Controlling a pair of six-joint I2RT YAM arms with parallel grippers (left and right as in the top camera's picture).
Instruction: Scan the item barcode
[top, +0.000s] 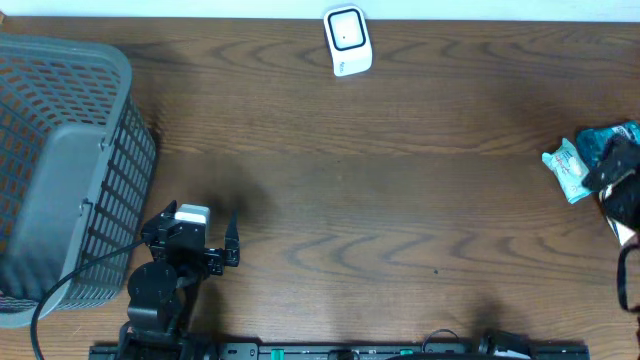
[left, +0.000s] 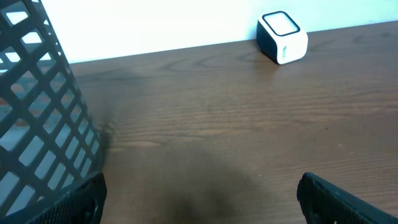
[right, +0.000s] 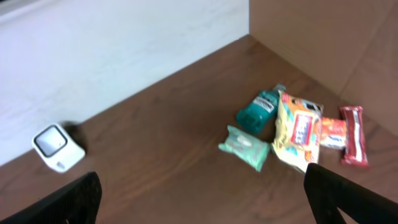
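The surface (top: 400, 200) shows dark wood grain, smooth with a dull sheen. The basket (top: 135, 170) looks like matt grey plastic lattice. The scanner (top: 347, 40) is smooth white plastic (dark window on top). The yellow packet (right: 297, 130) looks like glossy printed film.

Left arm (top: 165, 265): matt black, chunky rounded joints — a pale grey-white block (top: 191, 214) on the wrist.
Left cable (top: 45, 300): thin, black, looping off the arm's wrist.
Left gripper (left: 200, 186): two black fingers (left: 345, 202), flat-sided, narrow-tipped.
Right gripper (right: 199, 186): the same plain black slabs.
Right arm (top: 618, 165): black, only partly in sight — a thin black lead (top: 622, 282) below it.
Base rail (top: 340, 350): black bar, small teal marks.
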